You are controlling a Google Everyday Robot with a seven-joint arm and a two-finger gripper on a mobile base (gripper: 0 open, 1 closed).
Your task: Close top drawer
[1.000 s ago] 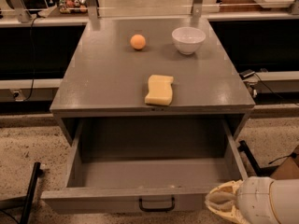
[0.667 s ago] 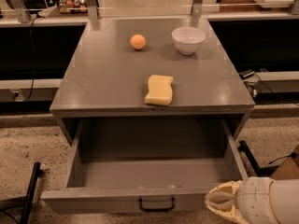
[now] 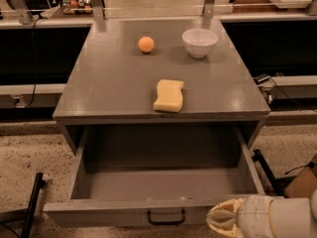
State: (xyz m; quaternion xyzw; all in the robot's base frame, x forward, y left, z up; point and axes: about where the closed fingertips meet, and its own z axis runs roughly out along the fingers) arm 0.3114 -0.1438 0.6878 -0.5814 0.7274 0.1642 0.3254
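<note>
The top drawer stands pulled far out of the grey cabinet, toward the camera. Its deep inside is bare and its flat front runs along the lower edge of the view. A small dark handle sits in the middle of that front. The gripper, pale cream at the tip of a rounded white arm, is at the bottom right corner, just right of the handle and in front of the right end of the drawer front. Whether it touches the front cannot be told, and it is closed. It holds nothing that can be seen. On the cabinet top a yellow sponge lies near the front edge, about mid-width. Farther back an orange ball sits left of a white bowl, and the two are apart. The cabinet stands on a speckled floor, and a dark bar slants across the floor at the lower left, beside the drawer's left corner.
</note>
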